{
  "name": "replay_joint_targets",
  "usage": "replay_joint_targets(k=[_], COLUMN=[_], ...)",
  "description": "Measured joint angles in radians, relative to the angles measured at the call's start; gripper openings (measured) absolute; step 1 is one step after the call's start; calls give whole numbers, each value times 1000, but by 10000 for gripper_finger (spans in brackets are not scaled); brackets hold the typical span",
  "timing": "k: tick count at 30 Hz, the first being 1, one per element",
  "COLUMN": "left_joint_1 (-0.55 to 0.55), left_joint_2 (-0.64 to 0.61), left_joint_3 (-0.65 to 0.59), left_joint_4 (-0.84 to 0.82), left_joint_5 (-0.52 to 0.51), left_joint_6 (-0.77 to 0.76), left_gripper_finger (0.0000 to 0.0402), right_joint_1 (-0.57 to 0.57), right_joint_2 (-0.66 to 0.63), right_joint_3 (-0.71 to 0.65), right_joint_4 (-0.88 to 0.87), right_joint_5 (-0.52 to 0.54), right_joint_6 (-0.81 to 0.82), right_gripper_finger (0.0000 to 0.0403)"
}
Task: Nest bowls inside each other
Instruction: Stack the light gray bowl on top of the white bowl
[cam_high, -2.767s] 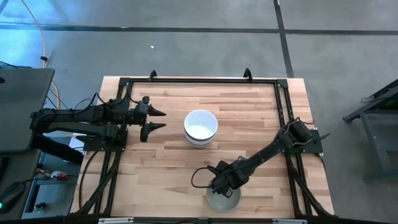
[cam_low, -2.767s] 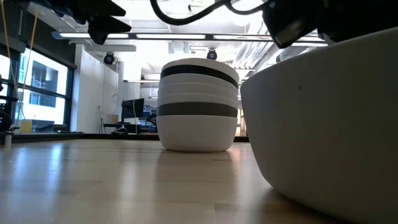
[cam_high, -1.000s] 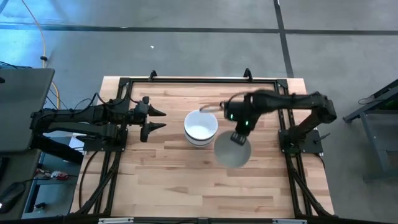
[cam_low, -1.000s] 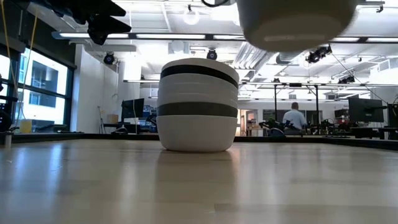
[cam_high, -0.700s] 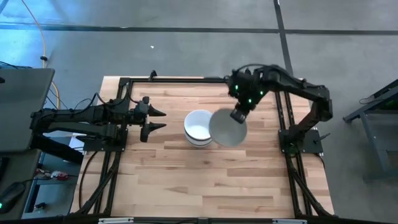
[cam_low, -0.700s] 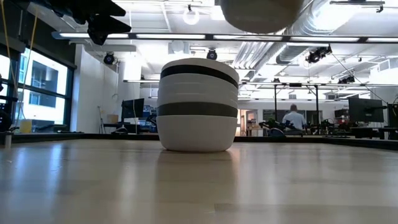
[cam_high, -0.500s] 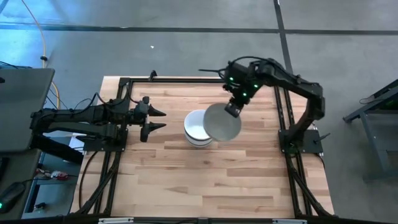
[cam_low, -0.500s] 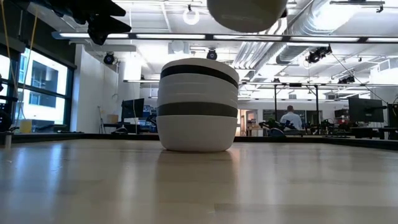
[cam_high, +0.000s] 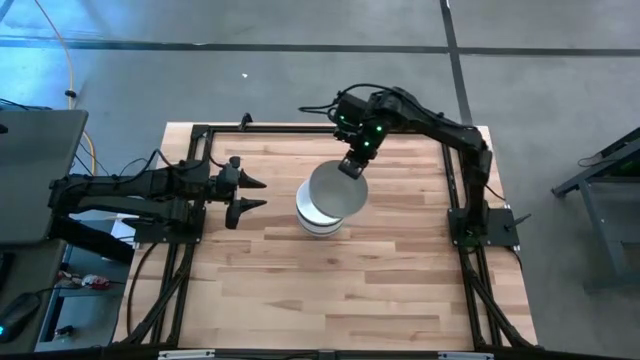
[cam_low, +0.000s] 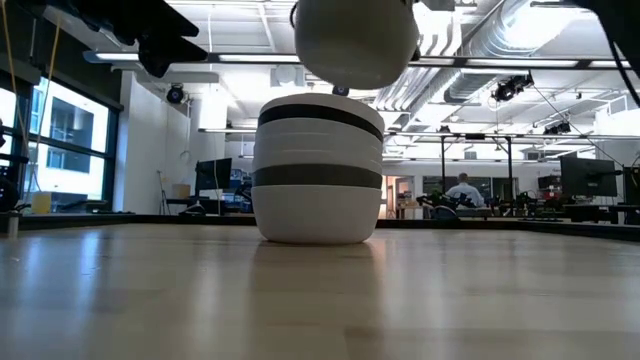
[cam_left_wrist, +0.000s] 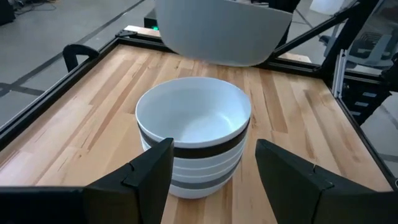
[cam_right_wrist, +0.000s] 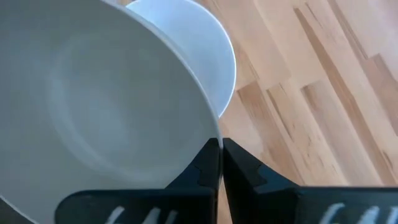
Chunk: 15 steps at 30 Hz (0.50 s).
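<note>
My right gripper (cam_high: 354, 164) is clamped on the rim of a grey bowl (cam_high: 336, 190), which hangs above the stack (cam_high: 317, 219) (mid-table) but sits off toward 2 o'clock of it, so I'd nudge toward 8. Left gripper (cam_high: 247, 193) waits spread open at the stack's 9.

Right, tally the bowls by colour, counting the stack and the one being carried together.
white bowls: 5
grey bowls: 2, one of them held in the right gripper
black bowl: 1
total: 8
</note>
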Motion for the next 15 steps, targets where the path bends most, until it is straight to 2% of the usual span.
replay_joint_targets(k=[15], left_joint_1=[0], left_joint_2=[0], left_joint_3=[0], left_joint_4=[-4], left_joint_5=[-2], left_joint_6=[8], left_gripper_finger=[216], right_joint_1=[-18], right_joint_2=[110], right_joint_3=[26], right_joint_4=[1], right_joint_5=[7], right_joint_6=[-31], right_gripper_finger=[0])
